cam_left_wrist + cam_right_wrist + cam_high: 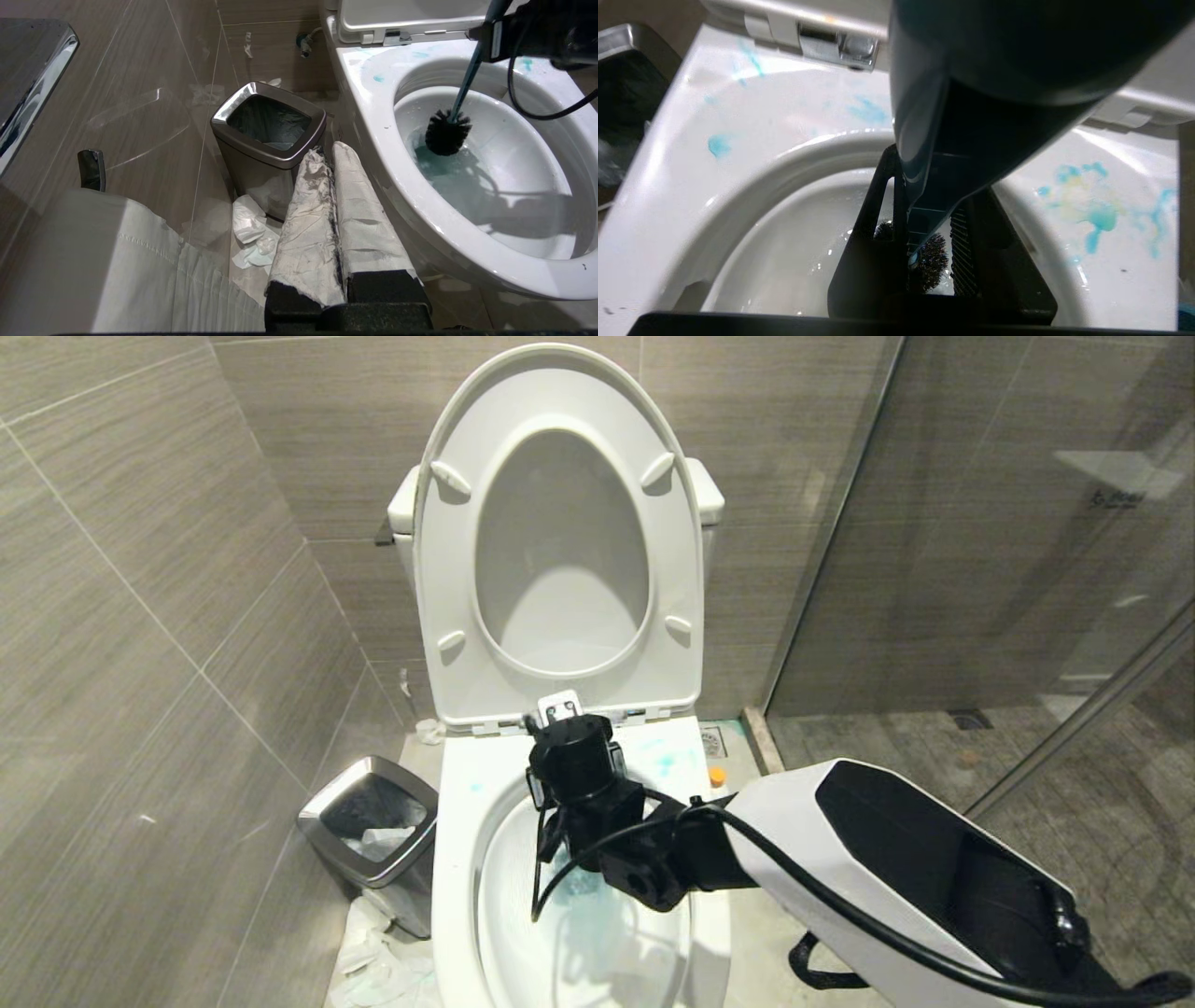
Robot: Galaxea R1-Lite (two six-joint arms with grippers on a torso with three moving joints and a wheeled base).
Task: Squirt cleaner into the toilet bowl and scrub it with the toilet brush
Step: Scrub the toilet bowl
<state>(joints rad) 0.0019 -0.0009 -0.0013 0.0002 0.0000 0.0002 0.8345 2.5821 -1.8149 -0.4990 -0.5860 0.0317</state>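
Right gripper (920, 261) hangs over the back of the bowl (373, 140), just in front of the raised seat (560, 569), fingers clamped on the slate-blue handle of the brush (447, 133). Handle runs down from the grip at a slant; black bristle head sits below the gripper, low inside the bowl, at the edge of pale blue water. Blue cleaner smears on the rim either side of the gripper. An orange cap (717, 775) shows on the floor beside the toilet, on the arm's side; bottle body cannot be made out. Left gripper (334, 219) is parked low beside the bowl, its wrapped fingers pressed together and empty, bin (268, 140) and crumpled tissue just ahead of it.
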